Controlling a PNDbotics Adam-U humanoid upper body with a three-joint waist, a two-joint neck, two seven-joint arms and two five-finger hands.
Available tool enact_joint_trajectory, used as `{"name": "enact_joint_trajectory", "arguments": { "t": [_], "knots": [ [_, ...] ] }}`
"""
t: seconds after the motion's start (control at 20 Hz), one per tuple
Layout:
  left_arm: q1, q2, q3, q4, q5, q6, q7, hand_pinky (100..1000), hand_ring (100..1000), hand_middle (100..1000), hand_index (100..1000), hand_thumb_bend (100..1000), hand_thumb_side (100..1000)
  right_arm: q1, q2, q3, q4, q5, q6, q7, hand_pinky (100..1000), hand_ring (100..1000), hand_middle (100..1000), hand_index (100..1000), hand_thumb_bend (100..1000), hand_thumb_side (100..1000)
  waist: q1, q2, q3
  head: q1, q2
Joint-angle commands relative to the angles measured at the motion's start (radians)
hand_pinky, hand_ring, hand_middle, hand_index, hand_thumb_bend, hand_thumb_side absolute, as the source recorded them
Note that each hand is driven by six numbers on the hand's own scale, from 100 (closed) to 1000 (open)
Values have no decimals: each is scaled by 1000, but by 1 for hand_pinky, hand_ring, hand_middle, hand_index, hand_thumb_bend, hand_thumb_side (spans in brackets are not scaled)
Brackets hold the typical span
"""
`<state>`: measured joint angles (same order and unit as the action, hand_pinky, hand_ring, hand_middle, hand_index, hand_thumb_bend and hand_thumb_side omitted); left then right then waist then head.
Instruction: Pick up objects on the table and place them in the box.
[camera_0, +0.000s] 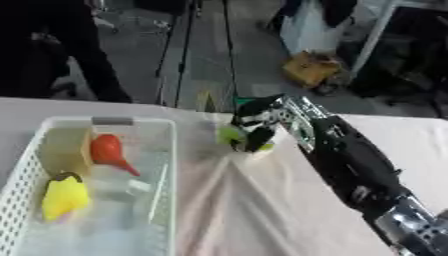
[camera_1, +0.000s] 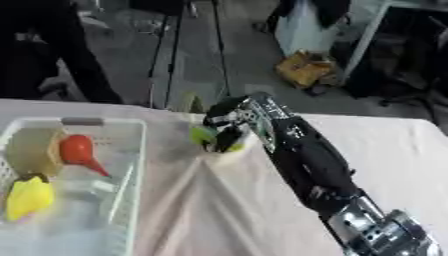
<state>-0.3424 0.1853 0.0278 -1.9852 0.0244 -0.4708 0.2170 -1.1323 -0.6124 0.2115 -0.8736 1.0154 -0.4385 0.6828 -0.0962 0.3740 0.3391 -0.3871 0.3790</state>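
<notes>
The right hand (camera_0: 255, 127) curls its fingers around a light green object (camera_0: 230, 135) on the table (camera_0: 262, 210), just beside the white basket (camera_0: 166, 150), which holds a red pear-shaped toy (camera_0: 109, 150) and a yellow toy (camera_0: 63, 196); no writing is readable

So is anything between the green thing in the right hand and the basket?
Nothing visible. The right hand has its fingers curled on the green object, just right of the white basket. Only bare tablecloth and the basket's near wall lie between.
</notes>
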Motion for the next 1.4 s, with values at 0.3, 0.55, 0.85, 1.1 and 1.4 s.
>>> {"name": "enact_joint_trajectory", "arguments": {
  "t": [0.3,0.55,0.85,1.1,1.4],
  "knots": [
    [0,22,3,-15,3,6,3,994,910,1000,926,100,1000,-30,-27,13,-45,-10,-108,87,904,786,440,576,100,657,-4,-42,-9,12,18],
    [1,23,4,-15,5,9,5,994,910,1000,926,100,1000,-34,-24,20,-55,-27,-106,90,890,753,408,531,100,656,-9,-52,-9,13,22],
    [1,26,6,-15,7,14,7,993,910,1000,926,100,1000,-41,-21,35,-79,-56,-108,105,883,740,397,515,100,658,-17,-66,-11,21,30],
    [1,29,6,-15,12,18,10,993,910,1000,926,102,1000,-55,-14,49,-104,-92,-111,121,880,731,390,506,100,660,-25,-83,-13,29,39],
    [-1,32,6,-15,19,23,11,992,911,1000,926,104,1000,-68,-3,66,-131,-133,-108,147,839,694,372,484,100,644,-36,-103,-8,35,46]
  ]
}}
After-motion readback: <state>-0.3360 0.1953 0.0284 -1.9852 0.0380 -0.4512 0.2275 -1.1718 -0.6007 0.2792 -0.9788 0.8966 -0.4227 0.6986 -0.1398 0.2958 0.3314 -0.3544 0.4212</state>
